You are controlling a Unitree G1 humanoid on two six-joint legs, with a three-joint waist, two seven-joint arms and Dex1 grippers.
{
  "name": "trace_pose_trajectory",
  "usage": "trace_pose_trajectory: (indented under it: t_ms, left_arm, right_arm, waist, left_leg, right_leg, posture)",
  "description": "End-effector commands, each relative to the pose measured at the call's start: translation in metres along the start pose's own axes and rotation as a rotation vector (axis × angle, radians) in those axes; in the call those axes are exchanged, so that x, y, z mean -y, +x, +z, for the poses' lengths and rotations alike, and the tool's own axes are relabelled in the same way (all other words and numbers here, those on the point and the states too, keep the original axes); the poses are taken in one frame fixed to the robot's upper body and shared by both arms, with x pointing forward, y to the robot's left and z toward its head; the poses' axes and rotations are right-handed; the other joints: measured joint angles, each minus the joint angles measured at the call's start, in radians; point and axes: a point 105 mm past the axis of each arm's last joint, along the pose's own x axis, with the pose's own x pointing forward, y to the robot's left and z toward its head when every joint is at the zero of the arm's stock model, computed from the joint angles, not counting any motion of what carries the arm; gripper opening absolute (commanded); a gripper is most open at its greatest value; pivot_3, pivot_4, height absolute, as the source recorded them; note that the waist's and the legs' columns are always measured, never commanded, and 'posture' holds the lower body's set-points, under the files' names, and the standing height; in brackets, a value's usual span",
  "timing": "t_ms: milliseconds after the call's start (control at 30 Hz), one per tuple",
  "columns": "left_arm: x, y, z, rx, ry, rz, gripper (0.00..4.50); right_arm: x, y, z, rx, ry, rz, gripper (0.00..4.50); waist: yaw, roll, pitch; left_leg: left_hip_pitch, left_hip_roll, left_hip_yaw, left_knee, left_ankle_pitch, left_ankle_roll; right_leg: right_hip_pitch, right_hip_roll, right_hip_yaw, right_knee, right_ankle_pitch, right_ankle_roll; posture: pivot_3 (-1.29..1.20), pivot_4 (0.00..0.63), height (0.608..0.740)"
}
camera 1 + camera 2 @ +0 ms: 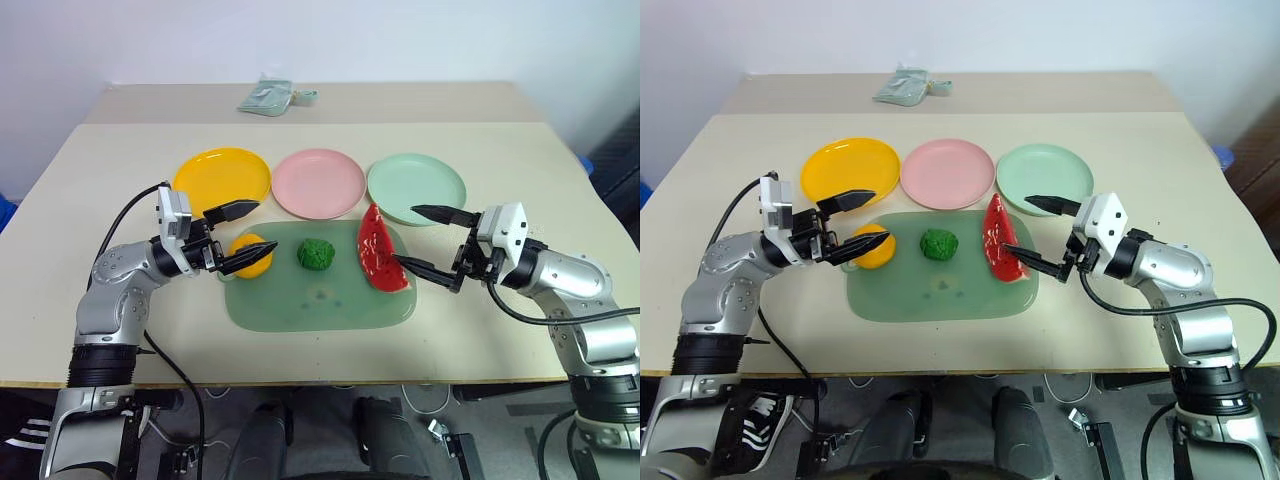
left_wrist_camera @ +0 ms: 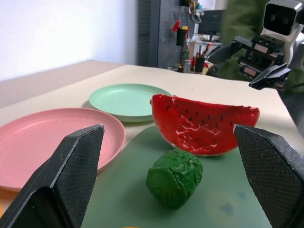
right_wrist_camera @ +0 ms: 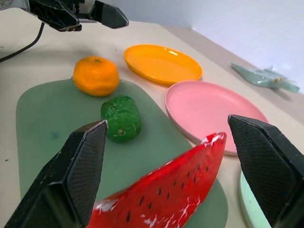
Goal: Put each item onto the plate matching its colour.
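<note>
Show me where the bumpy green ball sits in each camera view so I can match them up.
Left eye: green ball, mat centre.
Right eye: between orange fruit and watermelon wedge.
Left wrist: low centre, before the wedge.
Right wrist: left of centre.
Shared landmark: pink plate.

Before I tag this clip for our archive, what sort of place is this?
Probably a lab or workshop: toy foods on a green mat, plain table, and a rack of tools behind.
</note>
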Motion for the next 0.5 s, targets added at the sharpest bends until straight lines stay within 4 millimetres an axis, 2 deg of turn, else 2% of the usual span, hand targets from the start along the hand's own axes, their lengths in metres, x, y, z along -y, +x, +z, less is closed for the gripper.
trace_pose_trajectory:
  t_ms: [33, 200, 367, 500]
  left_arm:
    - [-0.002, -0.003, 0.010, 0.009, 0.045, -0.004, 4.50]
    - [-0.009, -0.012, 0.019, 0.023, 0.065, 0.040, 4.50]
    - [-0.018, -0.037, 0.032, 0.025, 0.073, 0.092, 4.50]
    - [-0.015, -0.051, 0.032, -0.002, 0.071, 0.140, 4.50]
  right_arm:
    - [0.002, 0.001, 0.014, 0.036, -0.038, -0.004, 4.15]
    - [0.002, 0.005, 0.016, 0.046, -0.037, 0.003, 4.15]
    - [-0.003, 0.019, 0.022, 0.076, -0.041, 0.032, 4.15]
    - [0.000, 0.024, 0.024, 0.088, -0.033, 0.073, 4.15]
  waist:
    - [0.000, 0.000, 0.000]
    - [0.000, 0.000, 0.000]
    - [-0.002, 0.000, 0.000]
    - [-0.004, 0.000, 0.000]
  left_leg:
    - [0.000, 0.000, 0.000, 0.000, 0.000, 0.000]
    - [0.000, 0.000, 0.000, 0.000, 0.000, 0.000]
    - [0.000, 0.000, 0.000, 0.000, 0.000, 0.000]
    - [0.000, 0.000, 0.000, -0.001, 0.000, 0.000]
  right_leg:
    - [0.000, 0.000, 0.000, 0.000, 0.000, 0.000]
    - [0.000, 0.000, 0.000, 0.000, 0.000, 0.000]
    - [0.000, 0.000, 0.000, 0.000, 0.000, 0.000]
    - [0.000, 0.000, 0.000, 0.000, 0.000, 0.000]
  posture:
    - [0.00, 0.150, 0.740]
    - [0.00, 0.150, 0.740]
    - [0.00, 0.150, 0.740]
    - [0.00, 0.150, 0.740]
